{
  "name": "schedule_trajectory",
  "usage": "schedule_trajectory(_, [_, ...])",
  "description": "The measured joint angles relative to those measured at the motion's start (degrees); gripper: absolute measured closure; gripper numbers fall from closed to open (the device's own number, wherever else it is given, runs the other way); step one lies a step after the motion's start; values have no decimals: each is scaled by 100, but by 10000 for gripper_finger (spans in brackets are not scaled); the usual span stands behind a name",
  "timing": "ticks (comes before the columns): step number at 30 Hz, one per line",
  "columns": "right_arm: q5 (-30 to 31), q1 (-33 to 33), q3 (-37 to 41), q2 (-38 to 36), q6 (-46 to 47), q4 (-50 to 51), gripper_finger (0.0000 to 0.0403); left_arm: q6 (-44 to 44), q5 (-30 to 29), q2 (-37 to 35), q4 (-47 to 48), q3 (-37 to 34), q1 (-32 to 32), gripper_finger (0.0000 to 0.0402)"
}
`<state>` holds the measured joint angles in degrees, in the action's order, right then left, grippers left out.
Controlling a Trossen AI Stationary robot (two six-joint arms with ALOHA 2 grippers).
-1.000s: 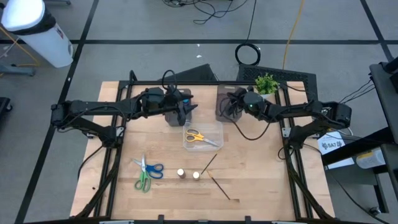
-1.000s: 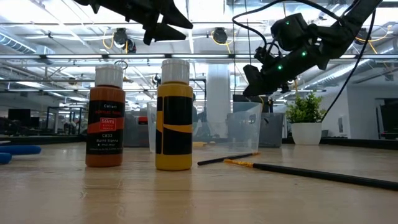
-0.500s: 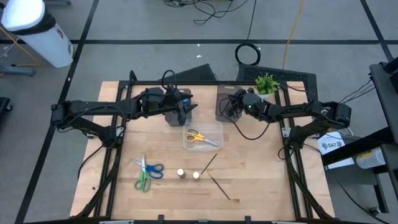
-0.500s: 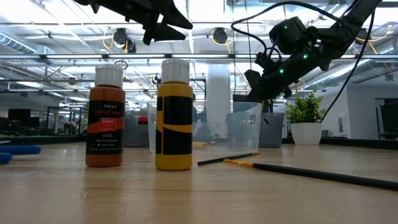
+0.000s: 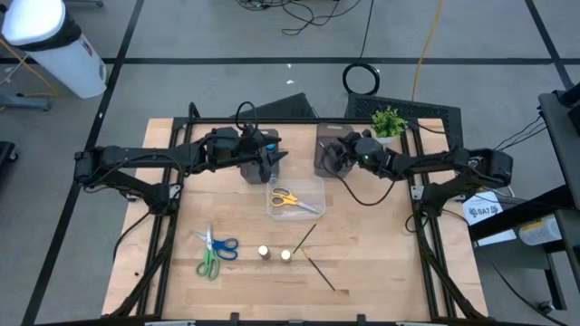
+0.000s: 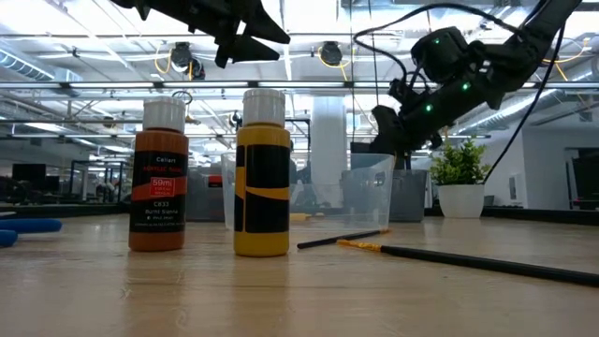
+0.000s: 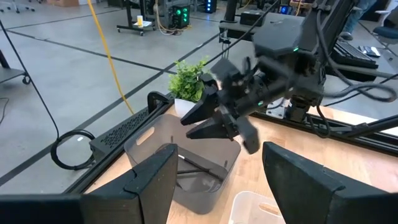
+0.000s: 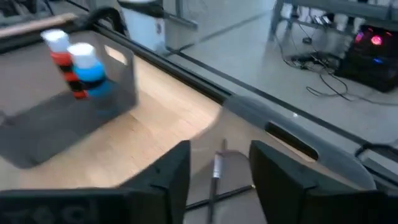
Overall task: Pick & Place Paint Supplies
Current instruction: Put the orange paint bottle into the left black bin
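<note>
My right gripper hangs open above the right grey tray. A thin dark brush stands between its fingers with a gap on each side, and another brush lies on the tray's floor. My left gripper waits open over the left grey tray, where a red bottle and a blue bottle stand. On the table are two paint bottles, two brushes, and blue and green scissors.
A clear plastic box with yellow scissors sits mid-table between the trays and the loose supplies. A small potted plant stands at the far right corner. A black frame rail runs along each side of the table.
</note>
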<state>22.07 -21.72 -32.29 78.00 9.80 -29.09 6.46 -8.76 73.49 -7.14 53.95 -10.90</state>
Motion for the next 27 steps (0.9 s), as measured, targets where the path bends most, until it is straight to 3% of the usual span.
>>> schedule_trajectory(7, [-1053,799,0,-884,-348,-55,214,77,108,-7,41,0,0,158])
schedule_trajectory(12, [-1735,1995,0,-1513,-98,409,225,280,1805,-85,997,0,30,158])
schedule_trajectory(14, [-1769,2585,0,-1621,-278,457,233,575,2163,-105,1280,2,176,158])
schedule_trajectory(16, [-1777,3058,0,-1683,-658,332,240,830,2048,-91,1561,1,463,158])
schedule_trajectory(20, [-1760,3719,0,-1868,-1394,75,248,1152,1221,-94,1546,0,1519,158])
schedule_trajectory(27, [-1751,4347,0,-2142,-1480,5,252,1381,-22,-22,1633,0,3648,158])
